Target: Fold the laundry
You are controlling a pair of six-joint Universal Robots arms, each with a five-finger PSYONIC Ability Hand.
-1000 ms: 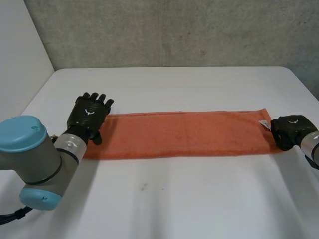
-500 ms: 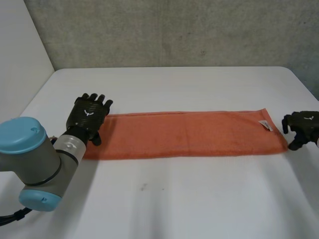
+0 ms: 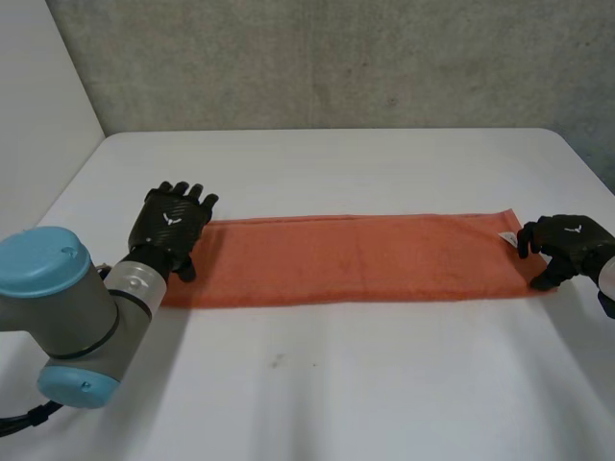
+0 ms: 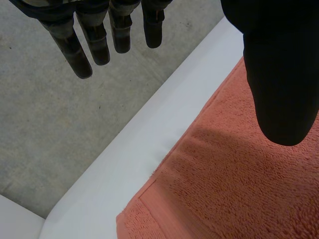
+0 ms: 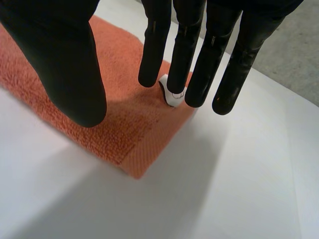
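Note:
An orange towel (image 3: 356,259) lies flat as a long strip across the white table (image 3: 336,384). My left hand (image 3: 171,223) rests open at the strip's left end. In the left wrist view its fingers (image 4: 94,40) are straight beyond the towel's (image 4: 239,189) far edge, and the thumb hangs over the cloth. My right hand (image 3: 569,245) is at the strip's right end, half open. Its half-bent fingers (image 5: 194,55) hover above the towel's (image 5: 124,124) end corner, near the white label (image 5: 172,95), with the thumb spread apart. Neither hand holds cloth.
A grey concrete wall (image 3: 336,58) rises behind the table's far edge. The table's right edge runs close to my right hand. Bare white tabletop stretches in front of and behind the towel.
My right hand opened, drew back to the right off the towel's end, then returned over that end with half-bent fingers. The left hand and the towel have not moved.

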